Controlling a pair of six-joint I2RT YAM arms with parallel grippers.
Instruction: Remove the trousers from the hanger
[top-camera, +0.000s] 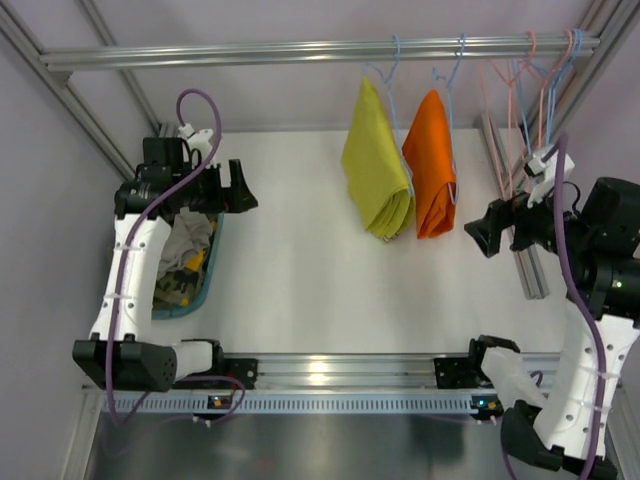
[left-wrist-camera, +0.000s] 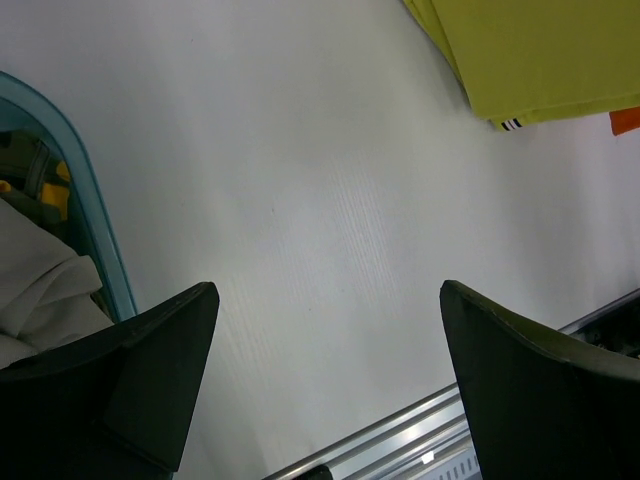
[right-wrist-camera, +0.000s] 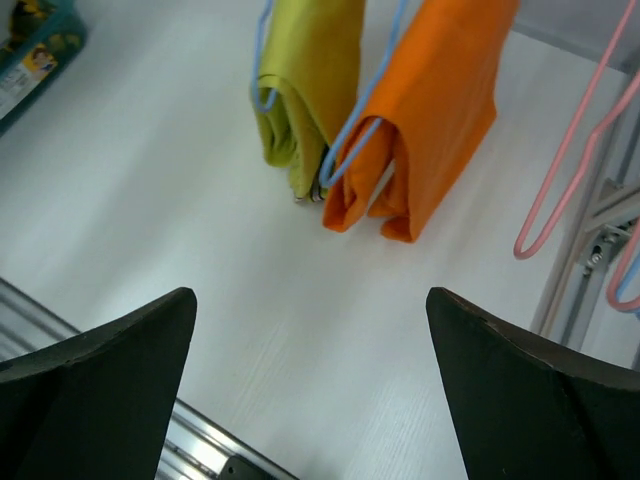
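A yellow-green folded pair of trousers (top-camera: 375, 165) and an orange folded pair (top-camera: 432, 165) hang side by side on pale blue hangers (top-camera: 392, 60) from the top rail. They also show in the right wrist view as the yellow-green pair (right-wrist-camera: 305, 90) and the orange pair (right-wrist-camera: 440, 110). A pale grey cloth (top-camera: 190, 240) and a yellow and dark printed cloth (top-camera: 193, 263) lie in the teal basket (top-camera: 213, 270) at the left. My left gripper (top-camera: 245, 190) (left-wrist-camera: 325, 295) is open and empty beside the basket. My right gripper (top-camera: 480, 228) (right-wrist-camera: 310, 295) is open and empty, right of the orange pair.
Several empty pink and blue hangers (top-camera: 540, 70) hang at the right end of the rail (top-camera: 250, 52). An aluminium upright (top-camera: 528, 270) stands at the right. A metal rail (top-camera: 340, 370) runs along the table's near edge. The basket rim (left-wrist-camera: 95, 240) shows in the left wrist view.
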